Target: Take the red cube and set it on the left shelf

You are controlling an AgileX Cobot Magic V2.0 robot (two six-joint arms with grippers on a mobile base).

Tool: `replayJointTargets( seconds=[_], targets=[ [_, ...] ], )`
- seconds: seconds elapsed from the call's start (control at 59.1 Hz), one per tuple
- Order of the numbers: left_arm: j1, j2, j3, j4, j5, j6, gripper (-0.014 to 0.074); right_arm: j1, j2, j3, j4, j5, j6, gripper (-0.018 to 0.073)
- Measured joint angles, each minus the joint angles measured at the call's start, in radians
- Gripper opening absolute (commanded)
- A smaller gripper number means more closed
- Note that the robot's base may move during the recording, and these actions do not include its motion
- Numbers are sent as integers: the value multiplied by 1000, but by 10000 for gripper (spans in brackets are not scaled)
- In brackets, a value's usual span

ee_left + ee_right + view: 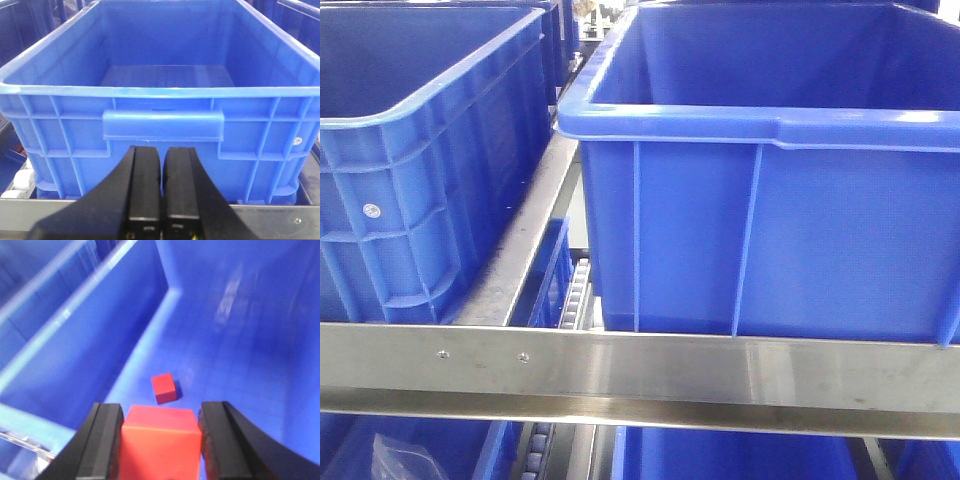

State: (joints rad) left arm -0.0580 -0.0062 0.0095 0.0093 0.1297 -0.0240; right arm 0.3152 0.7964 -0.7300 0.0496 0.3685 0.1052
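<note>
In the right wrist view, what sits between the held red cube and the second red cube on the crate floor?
Nothing: the right wrist view shows only bare blue crate floor between the held red cube and the second red cube.

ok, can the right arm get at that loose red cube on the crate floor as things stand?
Probably not yet: its jaws already grip another red cube, so they're occupied. The loose red cube lies bare on the blue crate's floor, nothing covering it.
</note>
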Motion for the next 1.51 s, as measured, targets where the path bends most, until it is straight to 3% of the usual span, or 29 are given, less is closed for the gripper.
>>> replayJointTargets(
  seconds=[0.186, 0.254, 0.321, 0.44, 0.541, 0.694, 0.846, 1.066, 1.505],
  targets=[
    [0, 0, 0, 0, 0, 0, 102, 0, 245, -142, 0, -44, 0, 60],
    [0, 0, 0, 0, 0, 0, 102, 0, 329, -209, 0, -56, 0, 106],
    [0, 0, 0, 0, 0, 0, 102, 0, 418, -279, 0, -63, 0, 223],
    [0, 0, 0, 0, 0, 0, 102, 0, 545, -374, 0, -66, 0, 521],
    [0, 0, 0, 0, 0, 0, 102, 0, 616, -425, 0, -66, 0, 627],
    [0, 0, 0, 0, 0, 0, 102, 0, 663, -442, 0, -64, 0, 575],
    [0, 0, 0, 0, 0, 0, 102, 0, 656, -444, 0, -59, 0, 442],
    [0, 0, 0, 0, 0, 0, 102, 0, 561, -444, 0, -19, 0, 42],
    [0, 0, 0, 0, 0, 0, 102, 0, 196, -358, 0, 13, 0, 54]
  ],
)
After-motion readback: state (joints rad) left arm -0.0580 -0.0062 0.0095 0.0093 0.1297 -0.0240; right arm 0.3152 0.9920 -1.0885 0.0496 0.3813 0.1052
